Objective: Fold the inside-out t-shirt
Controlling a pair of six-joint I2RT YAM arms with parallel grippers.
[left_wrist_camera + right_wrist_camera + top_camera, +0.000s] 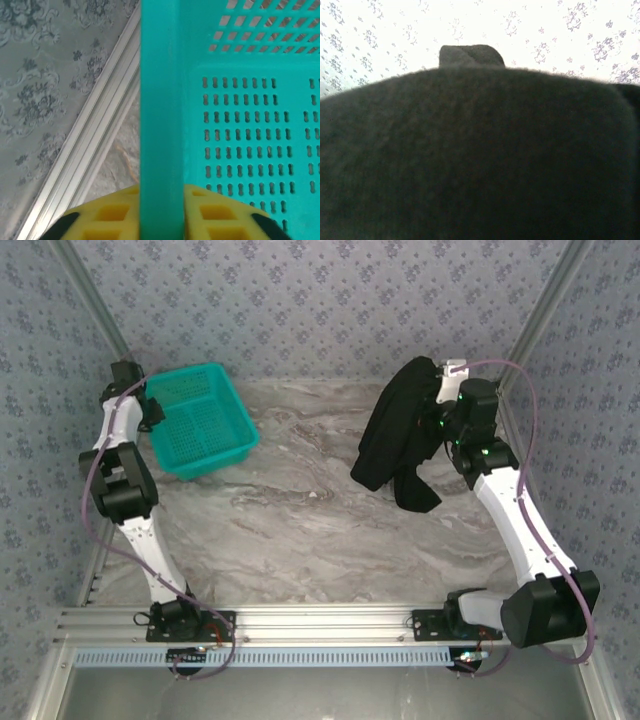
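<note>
With no fold made yet, the right hand [440, 390] is clamping the black t-shirt [398, 430] and dangling it bunched over the worktop [300, 520] at upper right, while the left hand [160, 215] is straddling the rim of the basket [238, 400] at upper left, and I cannot tell whether it is gripping.

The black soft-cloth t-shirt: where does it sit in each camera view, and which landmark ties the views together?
Top external: the black soft-cloth t-shirt hangs bunched from the right gripper, upper right.
Right wrist: it covers the lower part, dark and close.
Left wrist: wall and slotted floor of the teal plastic basket.
Shared landmark: the blue-grey floral wallpaper.
</note>
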